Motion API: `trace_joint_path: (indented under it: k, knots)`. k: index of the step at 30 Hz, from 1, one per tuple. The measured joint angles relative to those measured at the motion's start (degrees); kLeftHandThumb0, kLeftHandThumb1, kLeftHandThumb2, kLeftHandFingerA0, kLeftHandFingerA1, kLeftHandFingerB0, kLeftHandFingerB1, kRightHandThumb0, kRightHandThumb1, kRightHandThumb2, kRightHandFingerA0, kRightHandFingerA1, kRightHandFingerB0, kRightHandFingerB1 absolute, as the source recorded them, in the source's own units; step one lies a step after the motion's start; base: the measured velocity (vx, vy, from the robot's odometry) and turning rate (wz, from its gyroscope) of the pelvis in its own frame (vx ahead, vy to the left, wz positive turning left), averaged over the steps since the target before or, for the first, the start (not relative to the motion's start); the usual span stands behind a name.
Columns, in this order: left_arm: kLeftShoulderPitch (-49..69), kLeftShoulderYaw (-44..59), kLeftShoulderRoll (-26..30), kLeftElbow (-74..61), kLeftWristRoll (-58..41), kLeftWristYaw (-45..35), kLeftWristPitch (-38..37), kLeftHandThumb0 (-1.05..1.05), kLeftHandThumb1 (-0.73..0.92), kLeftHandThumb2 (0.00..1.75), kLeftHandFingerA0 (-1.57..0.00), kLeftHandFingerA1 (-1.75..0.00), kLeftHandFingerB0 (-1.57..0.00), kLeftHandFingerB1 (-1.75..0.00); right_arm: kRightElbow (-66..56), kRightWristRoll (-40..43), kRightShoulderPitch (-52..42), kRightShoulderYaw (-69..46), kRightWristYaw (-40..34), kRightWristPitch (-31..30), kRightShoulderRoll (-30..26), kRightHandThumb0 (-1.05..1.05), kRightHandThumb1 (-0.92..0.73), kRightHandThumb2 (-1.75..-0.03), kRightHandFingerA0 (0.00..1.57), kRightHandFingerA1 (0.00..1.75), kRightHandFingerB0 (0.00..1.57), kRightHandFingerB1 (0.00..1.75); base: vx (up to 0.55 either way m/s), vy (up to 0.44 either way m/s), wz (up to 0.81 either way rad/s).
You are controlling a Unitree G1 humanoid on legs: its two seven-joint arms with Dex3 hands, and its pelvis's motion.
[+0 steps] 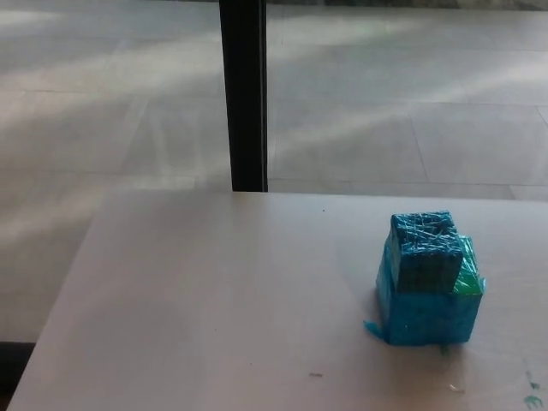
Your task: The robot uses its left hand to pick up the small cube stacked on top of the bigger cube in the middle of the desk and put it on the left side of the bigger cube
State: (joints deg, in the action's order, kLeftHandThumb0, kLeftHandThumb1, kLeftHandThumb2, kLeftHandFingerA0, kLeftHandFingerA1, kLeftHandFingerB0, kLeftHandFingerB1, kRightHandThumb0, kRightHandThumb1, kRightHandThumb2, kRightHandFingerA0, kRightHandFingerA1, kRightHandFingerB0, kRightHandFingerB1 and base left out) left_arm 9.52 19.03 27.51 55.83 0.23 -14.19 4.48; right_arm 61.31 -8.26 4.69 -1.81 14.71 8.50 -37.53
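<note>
- Zero task steps appear complete: the small blue cube (425, 250) sits on top of the bigger blue cube (425, 306), toward its front left.
- Neither hand is in view, so the state of the fingers cannot be told.
- Remaining, by judgement: grasp the small cube with the left hand, lift it, and set it on the surface (214, 300) left of the bigger cube.
- That area left of the bigger cube is bare; nothing obstructs it.
- A green patch (469, 282) shows on the bigger cube's right top edge.
- A dark post (244, 94) stands behind the surface, well apart from the bigger cube.
</note>
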Motion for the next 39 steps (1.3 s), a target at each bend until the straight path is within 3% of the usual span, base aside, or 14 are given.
trace_joint_path:
  k: [1, 7, 8, 13, 14, 17, 20, 22, 24, 25, 34, 36, 37, 39]
  knots:
    - [-0.3, 1.3, 0.0, -0.2, -0.7, 0.0, 0.4, -0.87, 0.65, 1.07, -0.19, -0.64, -0.03, -0.20, 0.2, 0.1, -0.1, -0.1, 0.3, 0.4, 0.0, -0.54, -0.27, -0.93, 0.91, 0.94, 0.70, 0.77, 0.00, 0.000, 0.00]
    - [-7.3, 5.9, 3.1, -4.2, -3.5, 0.5, 4.7, -0.90, 0.67, 1.06, -0.12, -0.53, -0.06, -0.34, -0.1, 0.4, -1.7, -0.6, 1.6, 3.2, 0.0, -0.54, -0.34, -0.80, 0.94, 0.94, 0.73, 0.72, 0.00, -0.001, 0.01]
    - [-9.4, 5.8, 4.4, -5.8, -3.5, 0.6, 5.0, -0.94, 0.88, 0.67, -0.20, -0.44, -0.11, -0.25, 0.0, 0.4, -1.7, -0.7, 1.8, 3.4, 0.0, -0.55, -0.34, -0.81, 0.93, 0.95, 0.71, 0.72, 0.00, 0.000, 0.00]
    - [-20.4, 2.7, 9.6, -11.9, -2.9, 0.6, 5.8, -0.85, 0.68, 1.05, -0.38, -0.54, -0.08, -0.37, 0.0, 0.4, -1.8, -0.7, 2.2, 4.2, 0.0, -0.55, -0.36, -0.80, 0.92, 0.94, 0.72, 0.71, 0.00, 0.000, 0.00]
    - [-23.1, 1.9, 10.0, -12.8, -2.7, 0.7, 5.8, -0.91, 0.86, 0.67, -0.57, -0.46, -0.14, -0.24, 0.0, 0.4, -1.8, -0.7, 2.2, 4.3, 0.0, -0.56, -0.35, -0.80, 0.90, 0.93, 0.70, 0.71, 0.00, 0.000, 0.00]
    - [-29.7, -0.5, 10.0, -14.8, -2.3, 0.7, 5.8, -0.88, 0.64, 1.12, -0.65, -1.07, -0.01, -0.41, 0.0, 0.4, -1.8, -0.6, 2.3, 4.4, 0.0, -0.56, -0.35, -0.80, 0.91, 0.93, 0.71, 0.72, 0.00, 0.000, 0.00]
    - [-36.1, -3.5, 9.6, -18.5, -1.5, 0.8, 6.0, -1.05, 0.72, 1.12, -0.40, -0.69, -0.09, -0.36, 0.0, 0.3, -1.9, -0.5, 2.3, 4.5, 0.0, -0.55, -0.34, -0.82, 0.94, 0.94, 0.72, 0.73, 0.00, 0.000, 0.00]
    - [-40.5, -5.8, 8.4, -22.6, -1.2, 0.8, 6.1, -0.99, 0.67, 1.13, -0.33, -0.61, -0.04, -0.28, -0.1, 0.3, -1.8, -0.5, 2.3, 4.6, 0.0, -0.54, -0.34, -0.82, 0.95, 0.95, 0.72, 0.72, 0.00, 0.000, 0.00]
    - [-44.8, -8.2, 7.2, -26.1, -0.7, 0.8, 6.4, -1.00, 0.66, 1.06, -0.81, -1.21, -0.08, -0.39, -0.1, 0.3, -1.8, -0.5, 2.4, 4.7, 0.0, -0.55, -0.34, -0.81, 0.92, 0.94, 0.72, 0.72, 0.00, 0.000, 0.00]
    - [-47.3, -9.7, 6.3, -27.8, -0.4, 0.8, 6.6, -1.05, 0.69, 1.09, -0.41, -0.63, -0.11, -0.37, -0.1, 0.3, -1.8, -0.5, 2.4, 4.8, 0.0, -0.55, -0.34, -0.81, 0.93, 0.93, 0.72, 0.72, 0.00, 0.000, 0.00]
    - [-63.9, -26.5, -7.5, -34.5, 3.5, 0.4, 8.1, -0.97, 0.83, 0.66, -0.24, -0.53, -0.17, -0.30, 0.7, 0.2, -1.3, -0.6, 2.9, 5.3, 0.0, -0.53, -0.31, -0.84, 0.94, 0.95, 0.73, 0.74, 0.00, 0.000, 0.00]
    - [-66.7, -30.4, -11.3, -33.7, 4.8, 0.4, 8.3, -1.03, 0.64, 0.94, -0.44, -1.14, -0.14, -0.43, 1.0, 0.2, -0.8, -0.7, 3.1, 5.5, 0.0, -0.54, -0.34, -0.80, 0.91, 0.93, 0.72, 0.71, 0.00, 0.000, 0.00]
    - [-67.7, -31.7, -13.0, -33.0, 5.4, 0.4, 8.3, -1.00, 0.87, 0.66, -0.35, -0.99, -0.15, -0.33, 1.2, 0.2, -0.7, -0.7, 3.2, 5.5, 0.0, -0.53, -0.26, -0.90, 0.92, 0.95, 0.70, 0.76, 0.00, 0.000, 0.00]
    - [-68.8, -34.7, -16.0, -31.4, 6.6, 0.7, 8.2, -1.05, 0.71, 1.11, -0.36, -0.68, -0.12, -0.41, 1.4, 0.1, -0.2, -0.6, 3.3, 5.5, 0.0, -0.53, -0.26, -0.91, 0.92, 0.95, 0.69, 0.76, 0.00, 0.000, 0.00]
